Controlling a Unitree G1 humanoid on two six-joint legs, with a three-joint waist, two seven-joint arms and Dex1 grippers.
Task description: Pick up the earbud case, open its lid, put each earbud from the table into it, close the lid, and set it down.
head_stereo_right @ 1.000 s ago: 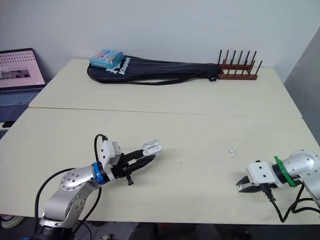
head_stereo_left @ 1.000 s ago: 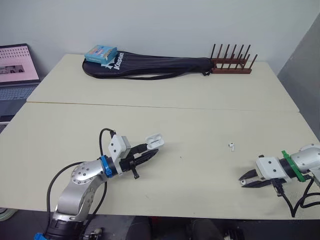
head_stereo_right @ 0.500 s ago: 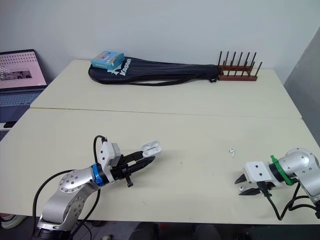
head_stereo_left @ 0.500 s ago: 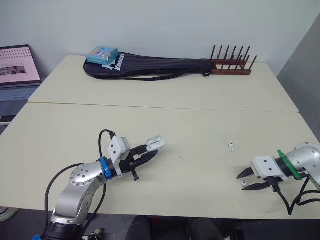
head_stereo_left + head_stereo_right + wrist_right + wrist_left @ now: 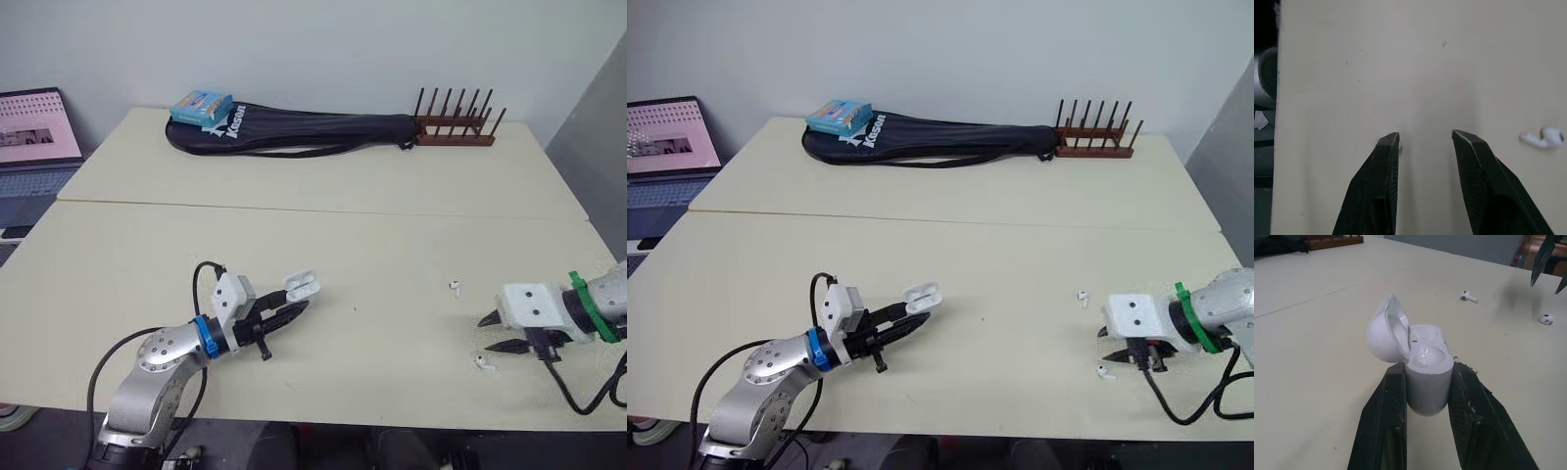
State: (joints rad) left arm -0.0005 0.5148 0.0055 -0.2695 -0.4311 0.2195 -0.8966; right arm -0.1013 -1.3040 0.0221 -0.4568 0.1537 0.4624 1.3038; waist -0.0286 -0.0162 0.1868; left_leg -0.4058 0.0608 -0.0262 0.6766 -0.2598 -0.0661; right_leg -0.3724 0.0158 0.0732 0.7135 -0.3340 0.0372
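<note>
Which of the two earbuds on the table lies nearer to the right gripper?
The front earbud, by the near edge of the table, close beside the open right gripper. The other earbud lies farther back.

The white word "Kason" is printed on the black racket bag (image 5: 313, 130); nothing else can be read.

Two earbuds (image 5: 454, 286) (image 5: 481, 363); one each of case (image 5: 304, 285), bag (image 5: 313, 129), box (image 5: 201, 105), rack (image 5: 453, 132), laptop (image 5: 34, 137)
</note>
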